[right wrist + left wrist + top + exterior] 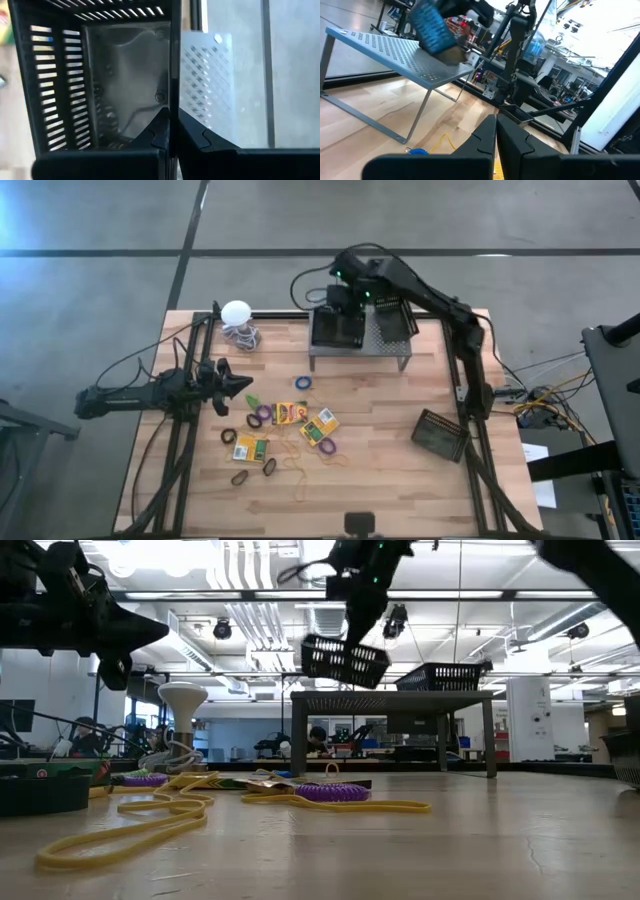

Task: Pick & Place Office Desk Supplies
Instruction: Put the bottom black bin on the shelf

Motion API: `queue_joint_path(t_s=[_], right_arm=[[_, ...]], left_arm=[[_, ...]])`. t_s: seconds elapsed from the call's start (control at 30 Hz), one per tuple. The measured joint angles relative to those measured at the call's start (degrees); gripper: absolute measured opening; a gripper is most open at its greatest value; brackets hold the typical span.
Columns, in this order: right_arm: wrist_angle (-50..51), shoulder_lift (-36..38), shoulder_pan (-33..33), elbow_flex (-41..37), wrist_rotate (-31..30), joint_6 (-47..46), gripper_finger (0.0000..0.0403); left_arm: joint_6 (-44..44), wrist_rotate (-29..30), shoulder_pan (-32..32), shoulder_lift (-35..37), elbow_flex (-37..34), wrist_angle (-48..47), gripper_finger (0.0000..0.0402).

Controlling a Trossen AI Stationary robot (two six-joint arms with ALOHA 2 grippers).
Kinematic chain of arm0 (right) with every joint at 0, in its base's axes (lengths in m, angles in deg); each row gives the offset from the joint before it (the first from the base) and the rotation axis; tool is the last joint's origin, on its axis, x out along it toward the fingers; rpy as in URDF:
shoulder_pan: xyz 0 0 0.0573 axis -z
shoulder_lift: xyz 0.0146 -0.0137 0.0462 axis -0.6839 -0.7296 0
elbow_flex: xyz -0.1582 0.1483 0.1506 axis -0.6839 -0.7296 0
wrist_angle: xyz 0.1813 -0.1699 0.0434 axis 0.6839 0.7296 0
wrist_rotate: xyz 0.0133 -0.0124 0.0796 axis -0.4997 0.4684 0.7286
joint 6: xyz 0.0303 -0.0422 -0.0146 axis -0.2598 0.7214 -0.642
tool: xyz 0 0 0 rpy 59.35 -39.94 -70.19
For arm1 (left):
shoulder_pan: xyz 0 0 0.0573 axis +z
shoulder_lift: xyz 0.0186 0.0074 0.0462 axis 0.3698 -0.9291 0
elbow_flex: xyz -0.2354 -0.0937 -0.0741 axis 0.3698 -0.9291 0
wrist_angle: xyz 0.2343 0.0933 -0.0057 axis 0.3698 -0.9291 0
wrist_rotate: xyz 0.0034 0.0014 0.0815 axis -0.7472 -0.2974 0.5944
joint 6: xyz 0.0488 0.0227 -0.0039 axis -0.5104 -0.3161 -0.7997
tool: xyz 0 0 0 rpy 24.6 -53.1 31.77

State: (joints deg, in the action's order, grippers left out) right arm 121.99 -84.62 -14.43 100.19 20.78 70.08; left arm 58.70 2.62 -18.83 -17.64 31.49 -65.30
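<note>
My right gripper (345,292) is over the table's far middle, shut on a black wire-mesh bin (336,330) that hangs above the left part of the grey perforated stand (395,352). A second bin (393,320) stands on the stand, and a third (440,435) lies on the table at the right. Crayon boxes (290,413) and rubber bands (262,415) lie scattered in the table's middle. My left gripper (238,385) waits shut and level at the table's left, touching nothing. My right gripper pinches one side wall of the bin at its top rim (170,85), one finger inside the bin and one outside. The fingers slant down from above. The bin (345,660) hangs tilted below them, clear of the stand's top (390,695).
A white ball with a coiled cord (237,315) stands at the far left. The stand's legs (297,735) reach down to the table. A blue rubber band (302,383) lies just in front of the stand. Bare wood shows along the near edge and between the supplies and the right bin.
</note>
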Motion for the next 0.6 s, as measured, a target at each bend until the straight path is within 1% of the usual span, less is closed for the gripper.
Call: queue_joint_path(t_s=[0.07,0.2,0.27,0.5,0.6], right_arm=[[2.47,-3.05,1.20,3.94,0.01,2.11,0.0013],[-0.65,-2.99,2.80,0.16,-0.52,6.51,0.0013],[-1.56,-2.54,3.33,-1.10,-0.81,7.17,0.0013],[-3.87,-2.40,4.19,-1.99,-0.85,7.69,0.0014],[-4.34,-3.06,4.29,-2.26,-2.47,8.86,0.0026]], left_arm=[[0.02,0.85,0.00,0.00,0.00,-0.01,0.0019],[0.02,1.29,0.00,0.00,0.00,0.07,0.0019],[0.04,1.29,0.00,0.00,0.00,0.09,0.0019],[0.66,1.27,0.00,0.00,0.00,0.13,0.0019],[0.66,1.29,0.00,0.00,-0.02,0.13,0.0019]])
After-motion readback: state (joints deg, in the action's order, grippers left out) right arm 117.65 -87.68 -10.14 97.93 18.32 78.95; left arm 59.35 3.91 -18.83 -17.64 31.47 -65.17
